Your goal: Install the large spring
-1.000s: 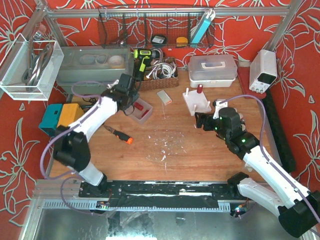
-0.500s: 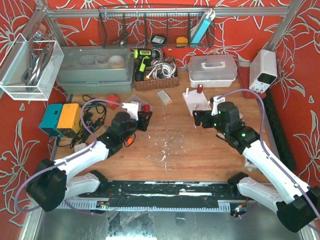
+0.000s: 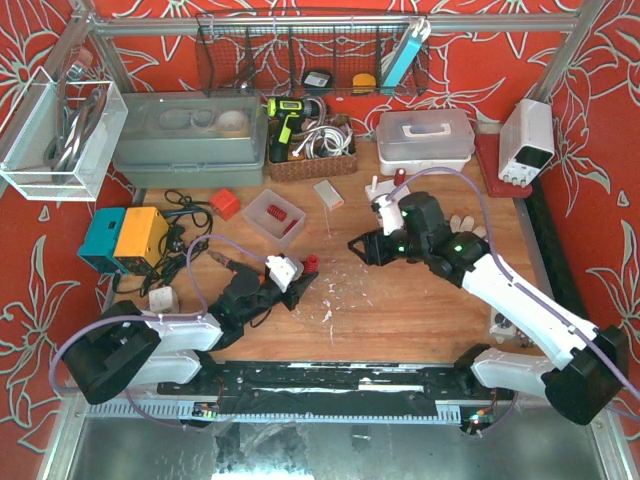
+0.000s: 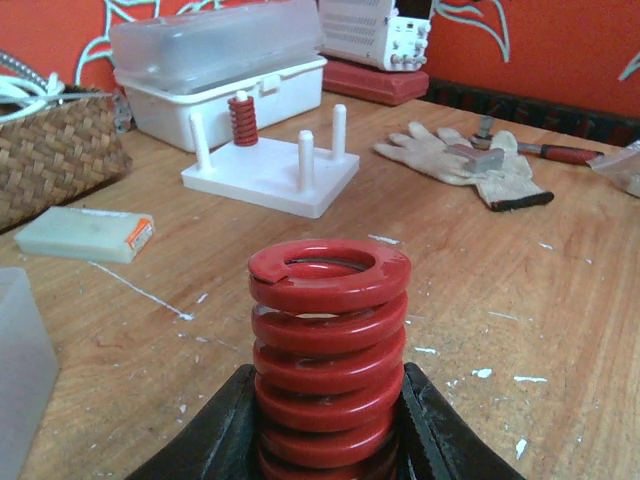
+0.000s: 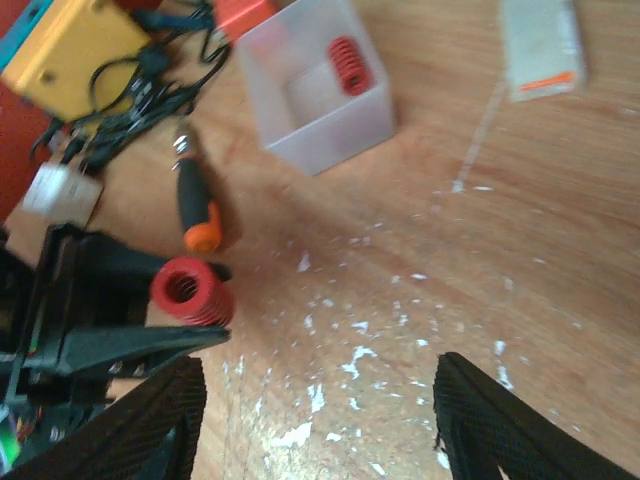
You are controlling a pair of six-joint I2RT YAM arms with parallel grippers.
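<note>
Left hand (image 3: 288, 280) clamps the large red spring (image 4: 328, 330) low over the tabletop (image 3: 400, 300)
Right hand (image 3: 362, 247) hovers nearby, jaws apart and empty; the white peg base (image 4: 270, 172) stands well beyond the spring

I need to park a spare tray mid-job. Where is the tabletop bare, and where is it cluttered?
Bare wood on the table runs along the near middle, between the held large spring and the right arm. The left side is crowded: cables, yellow box, clear bin.
</note>
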